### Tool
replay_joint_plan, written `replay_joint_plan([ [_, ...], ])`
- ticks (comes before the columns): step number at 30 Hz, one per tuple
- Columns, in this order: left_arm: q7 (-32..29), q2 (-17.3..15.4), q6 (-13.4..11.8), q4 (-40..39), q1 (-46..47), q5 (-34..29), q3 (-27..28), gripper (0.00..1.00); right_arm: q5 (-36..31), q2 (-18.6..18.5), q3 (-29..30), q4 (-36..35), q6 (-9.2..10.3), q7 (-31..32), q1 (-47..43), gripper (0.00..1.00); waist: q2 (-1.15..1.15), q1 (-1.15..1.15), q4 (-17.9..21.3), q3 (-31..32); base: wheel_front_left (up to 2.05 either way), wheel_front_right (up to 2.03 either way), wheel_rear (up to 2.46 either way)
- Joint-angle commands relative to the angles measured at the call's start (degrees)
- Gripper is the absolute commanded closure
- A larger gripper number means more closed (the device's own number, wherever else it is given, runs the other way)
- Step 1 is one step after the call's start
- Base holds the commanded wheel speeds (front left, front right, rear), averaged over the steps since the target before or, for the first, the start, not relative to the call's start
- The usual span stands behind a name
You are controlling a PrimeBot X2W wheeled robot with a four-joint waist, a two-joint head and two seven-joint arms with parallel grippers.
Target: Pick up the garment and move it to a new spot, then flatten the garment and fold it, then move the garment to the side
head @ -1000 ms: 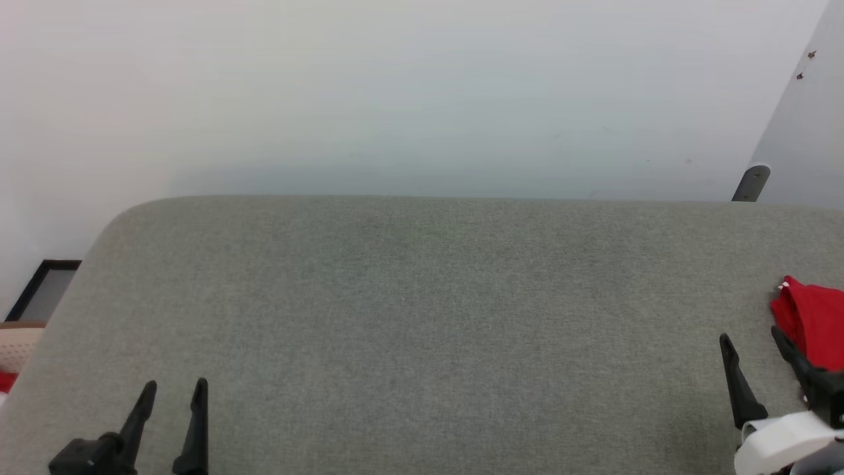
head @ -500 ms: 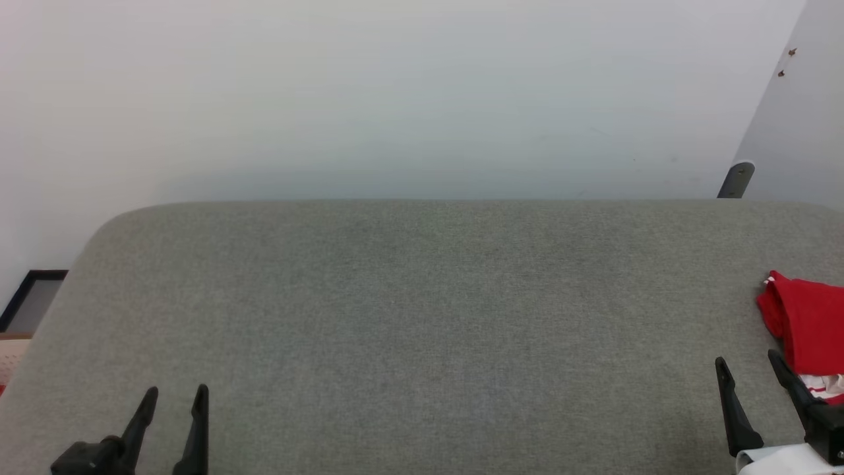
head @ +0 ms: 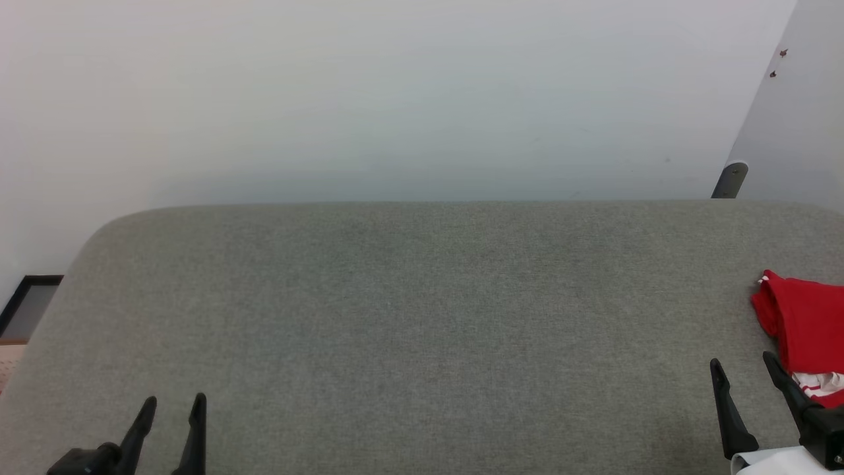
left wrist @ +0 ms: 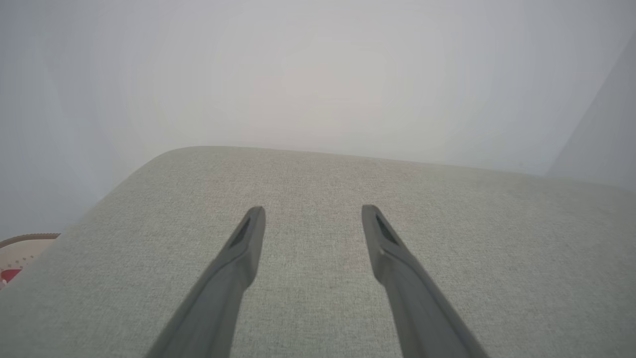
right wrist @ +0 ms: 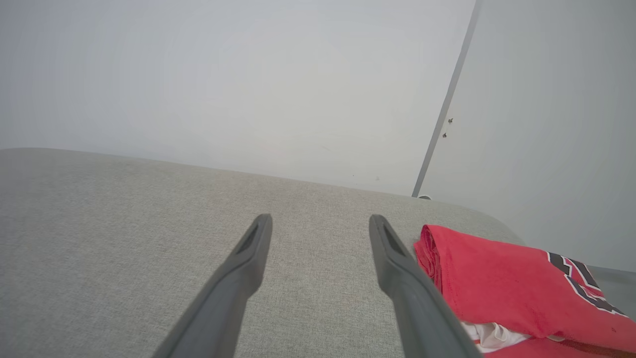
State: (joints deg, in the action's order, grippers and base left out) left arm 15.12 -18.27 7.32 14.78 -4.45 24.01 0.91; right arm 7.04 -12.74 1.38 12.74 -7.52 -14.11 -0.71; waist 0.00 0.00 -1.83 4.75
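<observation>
At your lower left, the left pincer (head: pixel 175 398) is spread open over the grey surface (head: pixel 422 297), gripping nothing. At lower right, the right pincer (head: pixel 741 358) is open and empty too. Just beside its right finger lies the folded garment (head: pixel 801 323). Its folded edge faces left and its long axis runs off rightward, with the lettering (right wrist: pixel 579 286) at the far end.

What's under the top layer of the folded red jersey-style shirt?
Beneath the top layer of the red jersey-style shirt, a white fold with red stripes peeks out. The shirt lies on the grey fabric surface. Deeper layers are covered.
</observation>
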Motion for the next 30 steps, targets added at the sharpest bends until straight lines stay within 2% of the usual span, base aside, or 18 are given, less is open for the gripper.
replay_joint_plan([
  [1, 0.0, -0.2, 0.2, 0.1, -0.4, 0.2, 0.0, 0.0, 0.2, -0.1, -0.1, -0.3, 0.07, -0.1, -0.9, 0.0, 0.0, 0.0, 0.0, 0.0, 0.0, 0.0, 0.0],
  [14, 0.0, 0.2, 0.2, -0.2, -1.1, 1.6, -0.1, 0.0, 0.2, -0.2, -0.5, -0.5, 0.07, 0.1, -1.0, 0.0, 0.0, 0.0, -0.2, 0.2, 0.0, 0.0, 0.0],
  [15, 0.0, 0.1, 0.0, -0.1, -0.6, 1.4, -0.2, 1.0, 0.0, -0.1, -0.3, -0.2, 0.0, 0.0, -0.1, 1.0, 0.0, 0.0, -0.2, 0.2, 0.0, 0.0, 0.0],
  [18, -0.1, 1.3, 0.0, 1.3, -1.1, 1.5, -0.6, 1.0, 0.1, 0.8, -0.3, 1.3, -0.01, 0.1, -0.5, 1.0, 0.0, 0.0, -0.2, 0.2, 0.0, 0.0, 0.0],
  [30, -3.6, 3.5, 0.0, 1.0, 1.0, 12.3, 0.5, 1.0, 13.8, 2.2, 0.9, 1.4, 0.0, 3.6, 1.0, 1.0, 0.0, 0.0, 0.0, -0.3, 0.0, 0.0, 0.0],
])
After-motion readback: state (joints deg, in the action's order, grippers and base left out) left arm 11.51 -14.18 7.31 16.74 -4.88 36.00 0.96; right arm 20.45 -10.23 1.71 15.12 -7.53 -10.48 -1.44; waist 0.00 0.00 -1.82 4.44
